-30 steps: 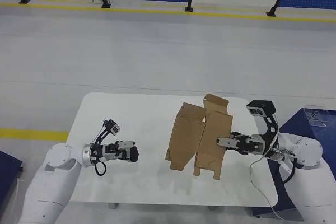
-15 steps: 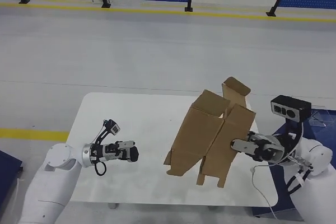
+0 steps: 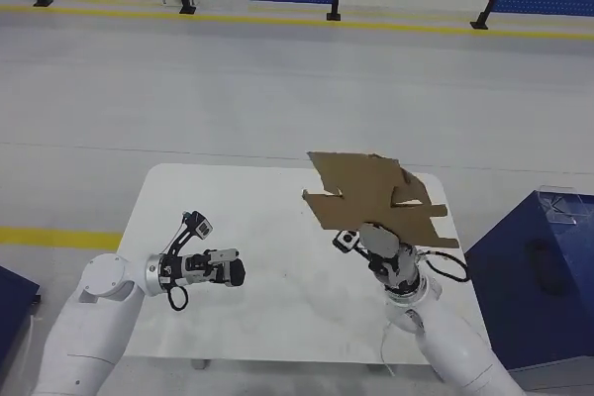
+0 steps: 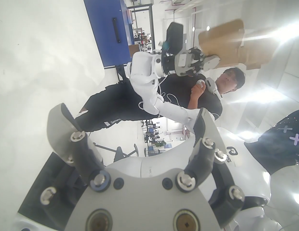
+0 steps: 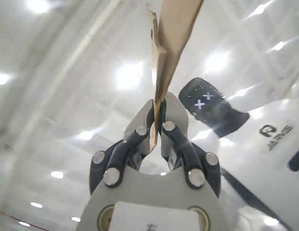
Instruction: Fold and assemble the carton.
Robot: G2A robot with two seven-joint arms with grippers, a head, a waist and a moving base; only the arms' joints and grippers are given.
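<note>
Two-armed and stationed at a white table point(image 3: 257, 198). Nearest, holds the left gripper point(image 3: 236, 271) well above the table's near left part, pointed toward the middle, with its fingers point(image 4: 61, 114) spread wide and nothing between them. Farther in, toward the right edge, has the right gripper point(image 3: 379, 232) turned upward above the tabletop and pinched tight on the lower edge of the carton point(image 3: 371, 193). Bears that carton aloft as a flattened sheet of brown cardboard, well clear of the surface and over the table's far right part, with slotted flaps jutting toward the right edge. Seen from the right wrist, grips the cardboard edge-on, squeezed between both fingers point(image 5: 176, 114) and rising away from them. Flanked just beyond the table's right edge by a blue cabinet point(image 3: 544, 267). Backed by pale floor crossed with a yellow stripe point(image 3: 40, 238).
</note>
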